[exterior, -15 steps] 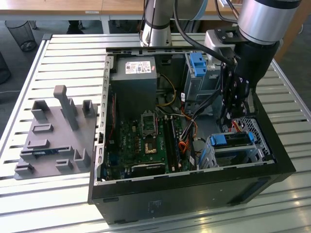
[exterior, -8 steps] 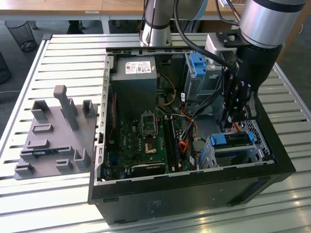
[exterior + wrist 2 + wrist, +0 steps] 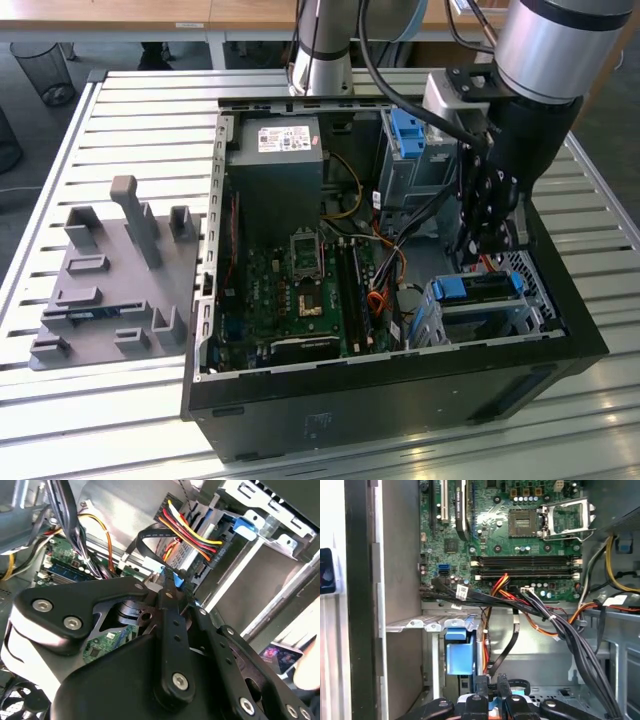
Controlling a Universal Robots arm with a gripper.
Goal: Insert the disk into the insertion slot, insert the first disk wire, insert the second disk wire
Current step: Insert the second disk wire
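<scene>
The disk (image 3: 478, 288), framed by its blue caddy (image 3: 244, 526), lies inside the silver insertion slot (image 3: 523, 312) at the case's corner on the exterior view's right. A disk wire plug with red, yellow and black leads (image 3: 196, 544) sits against the disk's end. My gripper (image 3: 478, 255) hangs just above that end. In both wrist views its black fingertips (image 3: 169, 582) are shut on the blue plug of a flat black disk wire (image 3: 150, 536), which loops up from the gripper (image 3: 491, 689) toward the motherboard. How far the blue plug is seated is hidden by the fingers.
The open computer case (image 3: 390, 390) lies on a slatted metal table (image 3: 120, 120). A motherboard (image 3: 520, 535), a grey power supply (image 3: 275, 165) and a taller grey cage with a blue tab (image 3: 405, 140) crowd the inside. Cable bundles (image 3: 570, 635) run close by. A grey fixture plate (image 3: 110, 290) lies beside the case.
</scene>
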